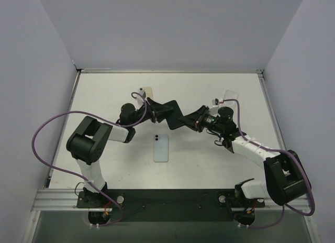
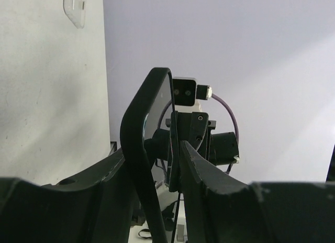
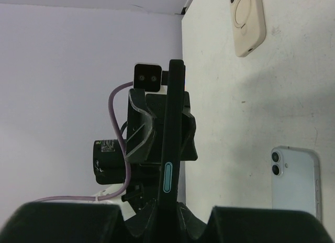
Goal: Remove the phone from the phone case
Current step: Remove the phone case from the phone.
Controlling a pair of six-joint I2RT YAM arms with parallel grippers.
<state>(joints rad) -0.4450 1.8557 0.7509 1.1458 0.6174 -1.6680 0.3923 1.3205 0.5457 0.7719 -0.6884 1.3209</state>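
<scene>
White table (image 1: pixel 204 167), grey walls (image 1: pixel 157 28) round it. Nearward of the dark case (image 3: pixel 171 122) is another phone (image 1: pixel 160 147): light blue, bare, back up, flat on the table. It sits close to the case and does not touch it.

The dark case hangs in the air between my two arms, edge-on. My right gripper (image 3: pixel 167 218) is clamped on one end and my left gripper (image 2: pixel 154 164) is still closing on the other. The rim bows out on the left side. It still has a phone in it, though I can't see fully inside.

Beyond the dark case, a beige case (image 1: pixel 147 91) lies far-left of it and a clear case (image 1: pixel 229 94) far-right.

Judgement: the phone is still in the dark case, so the step is getting it out. To do it well:
- Hold the case steady and peel its rim off the phone.
- Lower it before letting go.
- Keep hold of the phone as it comes free, so it neither springs nor drops onto the one on the table.
</scene>
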